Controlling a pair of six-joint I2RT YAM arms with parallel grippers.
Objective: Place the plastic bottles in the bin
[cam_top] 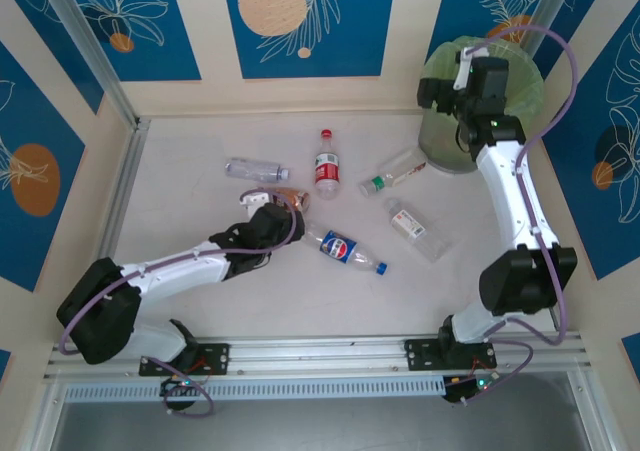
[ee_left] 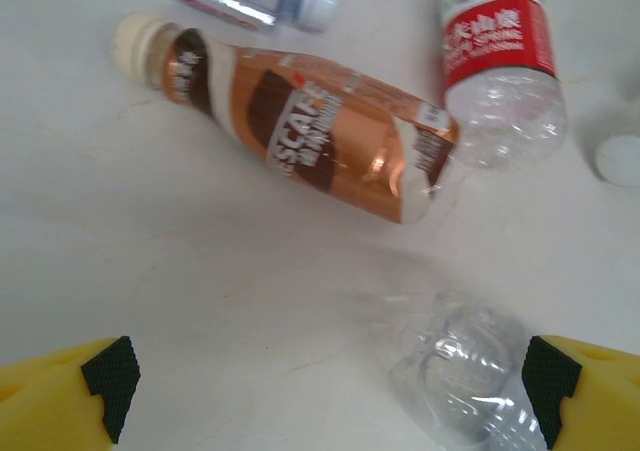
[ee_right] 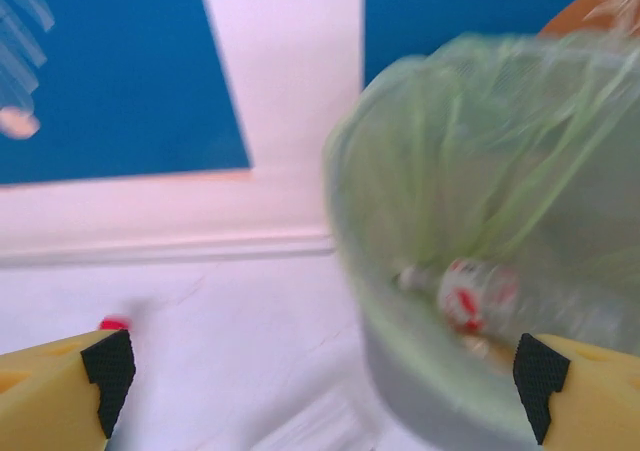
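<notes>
Evidently a drop is finished: the right gripper gapes empty at the round grey-green bag-lined bin, a red-labelled clear plastic bottle inside. Next, the equally wide left gripper must lower onto the brown-labelled plastic bottle on the worktop.

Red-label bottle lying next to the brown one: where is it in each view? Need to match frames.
Top external: red-label bottle mid-table, cap toward the back wall.
Left wrist: red-label bottle upper right, cut by the top edge.
Right wrist: red speck lower left may be its cap; too blurred to tell.
Shared: brown bottle beside its base in top and left wrist; bin links top and right wrist.
</notes>
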